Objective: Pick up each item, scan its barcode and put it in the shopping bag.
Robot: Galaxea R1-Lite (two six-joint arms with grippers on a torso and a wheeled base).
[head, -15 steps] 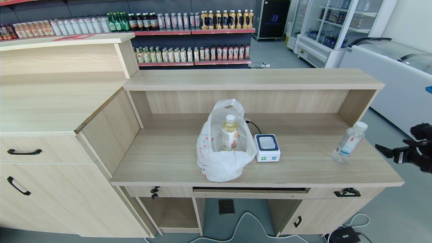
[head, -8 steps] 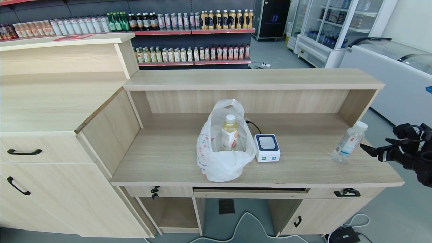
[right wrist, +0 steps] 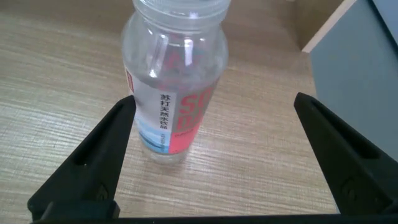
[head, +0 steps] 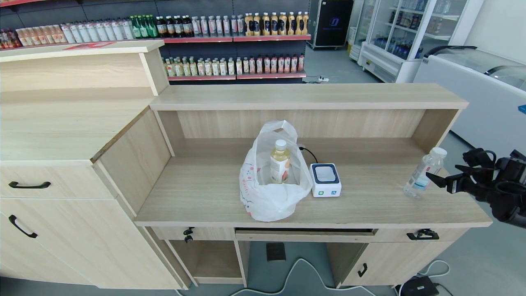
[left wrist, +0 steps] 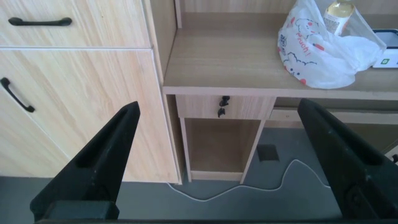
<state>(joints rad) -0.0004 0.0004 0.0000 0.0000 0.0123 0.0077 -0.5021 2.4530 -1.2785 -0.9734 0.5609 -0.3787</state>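
Note:
A clear water bottle (head: 425, 172) with a white cap stands near the right end of the wooden counter (head: 370, 201). My right gripper (head: 446, 176) is open, level with the bottle and just to its right. In the right wrist view the water bottle (right wrist: 173, 87) stands at the mouth of the right gripper (right wrist: 214, 104), apart from both fingers. A white shopping bag (head: 269, 195) sits mid-counter with a yellow drink bottle (head: 280, 162) upright inside. Beside it is the white barcode scanner (head: 325, 180). My left gripper (left wrist: 219, 106) is open with nothing in it, low beside the counter front, with the bag (left wrist: 317, 50) beyond.
A raised shelf (head: 308, 96) runs along the back of the counter, and a taller cabinet (head: 70, 135) stands on the left. The scanner's black cable (head: 309, 152) trails behind the bag. Drawers and an open cubby (left wrist: 221, 146) lie under the counter. Store shelves of bottles stand behind.
My right gripper has moved left from beyond the counter's right end towards the water bottle. The bag, scanner and bottles have not moved.

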